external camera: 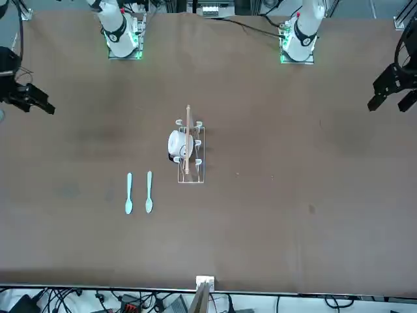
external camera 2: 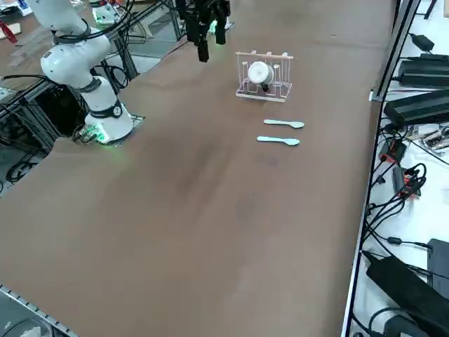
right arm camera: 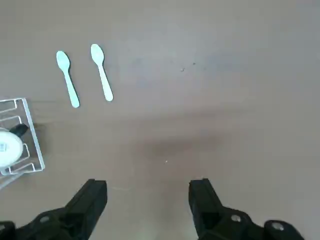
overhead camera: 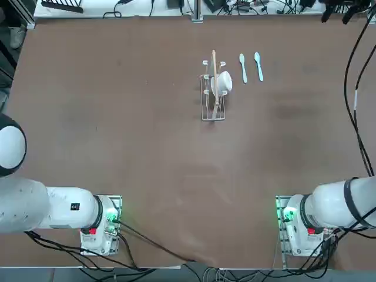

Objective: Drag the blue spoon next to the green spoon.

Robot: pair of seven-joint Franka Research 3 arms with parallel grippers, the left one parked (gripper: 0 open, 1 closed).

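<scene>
Tool [right arm camera: 147,200] of the right arm: fingers [right arm camera: 92,197] spread wide, nothing between them, held high above the brown worktop [overhead camera: 117,129] and pointing down at bare surface. In the front view it shows at the left edge [external camera: 29,98]; in the right side view, dark at the top [external camera 2: 205,24]; well apart from all items.

Blue spoon [overhead camera: 258,66]: lies flat on the worktop, bowl toward the far edge, handle toward the robot. Also seen at [external camera: 129,193], [external camera 2: 279,140], [right arm camera: 102,72].

Green spoon [overhead camera: 243,67]: just beside the blue spoon and roughly parallel to it, not touching, lying between the blue spoon and the rack. Also seen at [external camera: 148,192], [external camera 2: 285,123], [right arm camera: 67,79].

Wire rack [overhead camera: 212,100]: stands just beside the green spoon, with a wooden bar along its top and a white cup [overhead camera: 222,82] held in it.
</scene>
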